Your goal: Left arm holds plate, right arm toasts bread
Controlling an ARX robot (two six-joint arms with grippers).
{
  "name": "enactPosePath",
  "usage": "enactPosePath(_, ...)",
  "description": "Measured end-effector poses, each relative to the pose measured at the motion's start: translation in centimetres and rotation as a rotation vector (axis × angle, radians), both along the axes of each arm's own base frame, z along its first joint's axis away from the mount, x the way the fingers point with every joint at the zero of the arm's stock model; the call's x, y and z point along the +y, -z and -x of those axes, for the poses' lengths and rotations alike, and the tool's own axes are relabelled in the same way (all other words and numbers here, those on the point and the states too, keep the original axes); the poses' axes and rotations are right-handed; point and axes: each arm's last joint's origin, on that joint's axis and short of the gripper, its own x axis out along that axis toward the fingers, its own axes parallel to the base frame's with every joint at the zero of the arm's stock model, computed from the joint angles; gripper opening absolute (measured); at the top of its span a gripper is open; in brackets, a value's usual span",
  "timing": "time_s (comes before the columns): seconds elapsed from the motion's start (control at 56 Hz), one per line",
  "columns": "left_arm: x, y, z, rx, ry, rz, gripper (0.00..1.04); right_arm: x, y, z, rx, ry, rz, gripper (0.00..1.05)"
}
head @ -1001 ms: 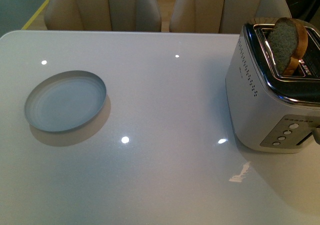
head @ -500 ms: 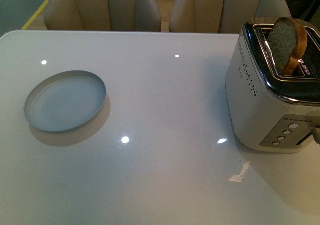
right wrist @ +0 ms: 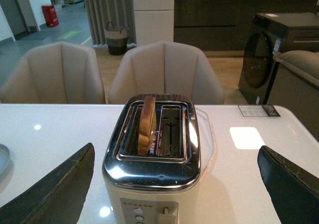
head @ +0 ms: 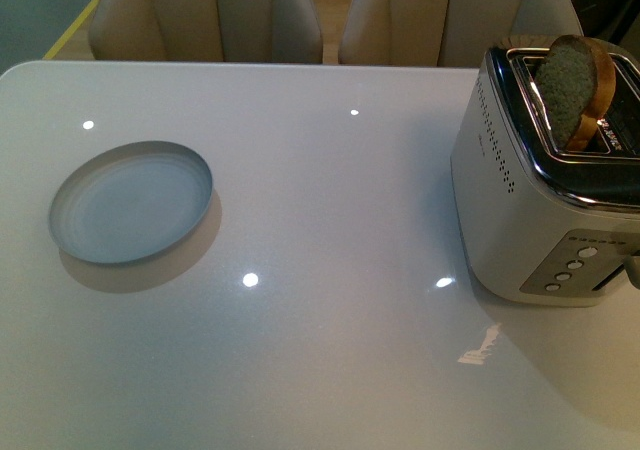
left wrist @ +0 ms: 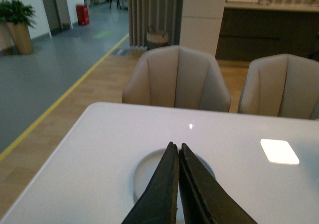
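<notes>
Bread (head: 572,88) sticks up out of the toaster (head: 545,185); plate (head: 131,202) sits empty well left of it. Left fingers (left wrist: 175,167) pressed together holding nothing, right fingers (right wrist: 60,186) spread wide.

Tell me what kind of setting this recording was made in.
Probably a showroom or office-style dining and kitchen area, not a private home. A glossy white table with a toaster faces padded beige chairs. Dark cabinets stand behind, and a long corridor has a yellow floor line.
</notes>
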Motion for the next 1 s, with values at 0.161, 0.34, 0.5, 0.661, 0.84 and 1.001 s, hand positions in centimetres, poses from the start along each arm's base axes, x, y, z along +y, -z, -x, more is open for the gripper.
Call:
enactPosePath(0.161, 0.00, -0.13, 0.53, -0.027, 0.000, 0.000, 0.03, 0.00, 0.00, 0.00, 0.000, 0.000, 0.000, 0.96)
enactPosePath(0.34, 0.00, -0.12, 0.54, -0.027, 0.000, 0.000, 0.03, 0.00, 0.00, 0.00, 0.000, 0.000, 0.000, 0.96)
enactPosePath(0.5, 0.00, -0.12, 0.54, -0.027, 0.000, 0.000, 0.03, 0.00, 0.00, 0.00, 0.000, 0.000, 0.000, 0.96)
enactPosePath(0.661, 0.00, -0.12, 0.54, -0.027, 0.000, 0.000, 0.35, 0.00, 0.00, 0.00, 0.000, 0.000, 0.000, 0.96)
enactPosePath(0.84, 0.00, -0.12, 0.54, -0.027, 0.000, 0.000, 0.77, 0.00, 0.00, 0.00, 0.000, 0.000, 0.000, 0.96)
enactPosePath(1.001, 0.00, -0.12, 0.54, -0.027, 0.000, -0.002, 0.97, 0.00, 0.00, 0.00, 0.000, 0.000, 0.000, 0.96)
